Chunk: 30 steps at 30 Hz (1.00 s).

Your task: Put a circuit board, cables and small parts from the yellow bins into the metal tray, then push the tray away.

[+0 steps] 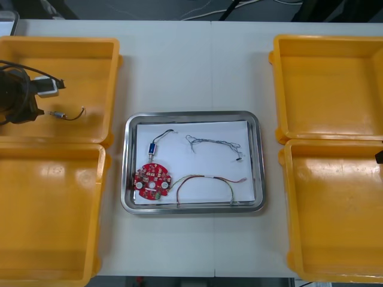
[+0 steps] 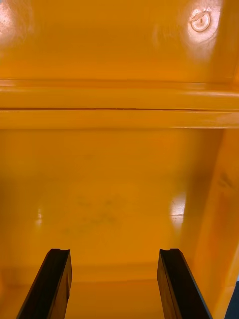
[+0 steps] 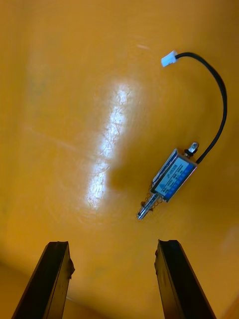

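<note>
my left fingers (image 3: pixel 47 279) wide apart, empty, above the small metal part (image 3: pixel 172 180) in the yellow bin (image 1: pixel 90 60) at the table's (image 1: pixel 191 66) far-left corner, my right fingers (image 2: pixel 50 284) apart, empty, over a right-edge bin (image 2: pixel 119 189)

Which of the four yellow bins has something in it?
The far left bin: a small metal part with a black cable lies in it, by the open left gripper. The other three look bare.

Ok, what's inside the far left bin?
One small metal part with a black cable lies on the bin floor, beyond the open left gripper. The left arm hides the bin's left side. Right gripper hangs open over a right bin.
</note>
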Motion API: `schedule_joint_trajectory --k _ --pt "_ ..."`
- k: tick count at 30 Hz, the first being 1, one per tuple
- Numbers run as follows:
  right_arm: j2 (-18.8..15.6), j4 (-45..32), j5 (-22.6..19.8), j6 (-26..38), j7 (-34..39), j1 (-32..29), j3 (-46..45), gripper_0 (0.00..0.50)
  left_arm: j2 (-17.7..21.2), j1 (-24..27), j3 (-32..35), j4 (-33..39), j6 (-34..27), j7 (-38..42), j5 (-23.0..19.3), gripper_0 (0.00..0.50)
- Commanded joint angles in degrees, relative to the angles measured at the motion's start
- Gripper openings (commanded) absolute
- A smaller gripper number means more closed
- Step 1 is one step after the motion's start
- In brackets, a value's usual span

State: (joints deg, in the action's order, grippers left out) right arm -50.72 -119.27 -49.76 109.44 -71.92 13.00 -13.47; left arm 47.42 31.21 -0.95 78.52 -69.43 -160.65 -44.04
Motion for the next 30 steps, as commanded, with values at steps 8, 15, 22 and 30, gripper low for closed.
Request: schedule_joint_trajectory --k 8,15,22,30 --pt "3.79 -0.18 2.74 -0.72 -1.38 1.59 -1.64 0.500 -2.69 1.05 -4.76 -0.12 2.28 5.65 0.89 0.500" --pt "4.84 -0.18 3.79 -1.33 -2.08 2.11 -1.64 0.500 -4.27 1.05 -5.81 -0.30 2.63 5.65 1.95 0.500" --pt "5.28 -0.18 3.79 -2.91 -2.52 2.20 -1.64 0.500 -4.80 0.96 -5.81 -0.47 2.63 5.65 2.82 0.500" --pt "5.46 -0.18 3.79 -3.00 -3.66 2.29 -1.73 0.500 -4.80 0.87 -5.64 -0.65 3.16 5.65 3.26 0.045"
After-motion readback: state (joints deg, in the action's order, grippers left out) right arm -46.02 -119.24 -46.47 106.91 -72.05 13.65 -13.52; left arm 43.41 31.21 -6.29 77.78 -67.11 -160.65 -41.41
